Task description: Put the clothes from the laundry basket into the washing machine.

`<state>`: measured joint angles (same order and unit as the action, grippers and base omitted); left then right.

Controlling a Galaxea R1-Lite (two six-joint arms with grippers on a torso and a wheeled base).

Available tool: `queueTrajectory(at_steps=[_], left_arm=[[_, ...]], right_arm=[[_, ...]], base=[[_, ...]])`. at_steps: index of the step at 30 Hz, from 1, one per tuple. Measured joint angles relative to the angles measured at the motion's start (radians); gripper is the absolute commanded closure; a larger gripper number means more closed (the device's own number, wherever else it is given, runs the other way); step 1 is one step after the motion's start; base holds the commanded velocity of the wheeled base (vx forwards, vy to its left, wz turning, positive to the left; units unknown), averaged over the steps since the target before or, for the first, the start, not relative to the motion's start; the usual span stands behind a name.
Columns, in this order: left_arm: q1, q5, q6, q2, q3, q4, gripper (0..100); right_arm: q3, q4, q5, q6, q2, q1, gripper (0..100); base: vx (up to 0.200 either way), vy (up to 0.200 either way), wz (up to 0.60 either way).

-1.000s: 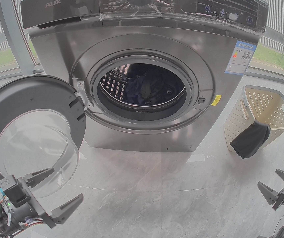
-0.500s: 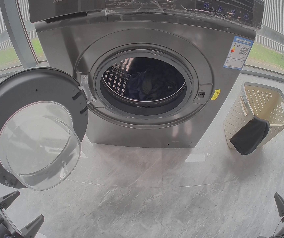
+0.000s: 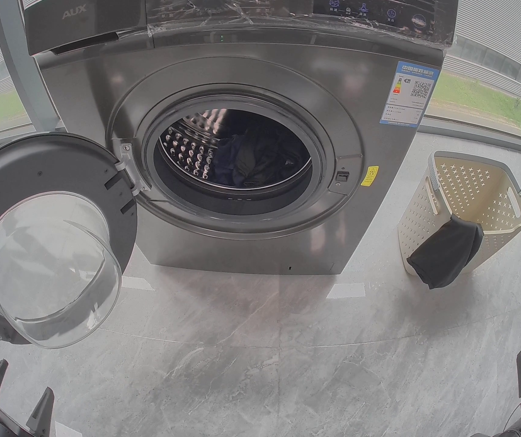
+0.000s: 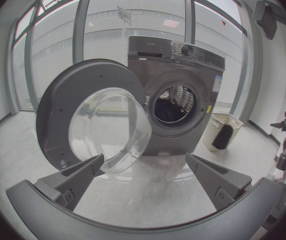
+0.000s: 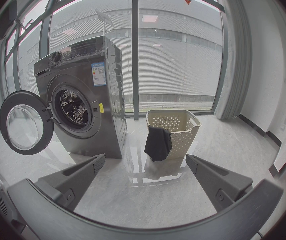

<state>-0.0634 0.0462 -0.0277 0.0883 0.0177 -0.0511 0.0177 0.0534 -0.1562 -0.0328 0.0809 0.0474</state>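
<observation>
The grey washing machine (image 3: 236, 50) stands ahead with its round door (image 3: 42, 238) swung open to the left. Dark clothes (image 3: 254, 156) lie inside the drum. To the machine's right sits the cream laundry basket (image 3: 482, 180) with a black garment (image 3: 445, 259) hanging over its front rim. My left gripper (image 3: 18, 389) is low at the front left, open and holding nothing. My right gripper (image 5: 144, 164) is low at the front right, open and holding nothing, facing the basket (image 5: 179, 124) and garment (image 5: 158, 144) from a distance.
Grey marble floor (image 3: 285, 353) stretches between me and the machine. Windows and a pillar (image 3: 15, 50) stand behind and beside the machine. The open door (image 4: 89, 114) juts out over the floor on the left side.
The whole head view has shifted, so the camera moved. Both grippers have moved toward the view's bottom corners. The clothes, basket and door stay as they were.
</observation>
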Motion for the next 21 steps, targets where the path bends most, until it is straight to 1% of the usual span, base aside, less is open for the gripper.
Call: queueTrajectory(at_steps=[2, 5, 6, 8, 10, 11, 12, 14, 21], left_arm=[[0.044, -0.003, 0.013, -0.018, 0.000, 0.015, 0], [0.070, -0.014, 0.028, -0.042, 0.000, 0.041, 0], [0.070, -0.017, 0.031, -0.049, 0.000, 0.046, 0], [0.068, -0.021, 0.036, -0.059, 0.000, 0.051, 0], [0.065, -0.022, 0.037, -0.065, 0.000, 0.053, 0], [0.063, -0.022, 0.036, -0.068, 0.000, 0.053, 0], [0.063, -0.023, 0.035, -0.070, 0.000, 0.054, 0], [0.061, -0.025, 0.030, -0.073, 0.000, 0.055, 0], [0.060, -0.030, 0.012, -0.077, 0.000, 0.056, 0]], right_arm=[[0.000, 0.000, 0.010, 0.004, -0.017, -0.017, 0], [0.000, -0.003, 0.026, 0.004, -0.039, -0.033, 0], [0.000, -0.007, 0.041, 0.002, -0.044, -0.039, 0], [0.000, -0.021, 0.095, 0.006, -0.053, -0.046, 0], [0.000, -0.036, 0.141, 0.012, -0.058, -0.049, 0], [0.000, -0.041, 0.156, 0.017, -0.061, -0.051, 0], [0.000, -0.044, 0.159, 0.021, -0.062, -0.053, 0], [0.000, -0.053, 0.153, 0.039, -0.064, -0.054, 0], [0.000, -0.053, 0.151, 0.039, -0.068, -0.054, 0]], base=[[0.000, 0.000, 0.00], [0.000, 0.000, 0.00], [0.000, 0.000, 0.00], [0.000, 0.000, 0.00], [0.000, 0.000, 0.00], [0.000, 0.000, 0.00], [0.000, 0.000, 0.00], [0.000, -0.200, 0.00], [0.000, -0.200, 0.00]])
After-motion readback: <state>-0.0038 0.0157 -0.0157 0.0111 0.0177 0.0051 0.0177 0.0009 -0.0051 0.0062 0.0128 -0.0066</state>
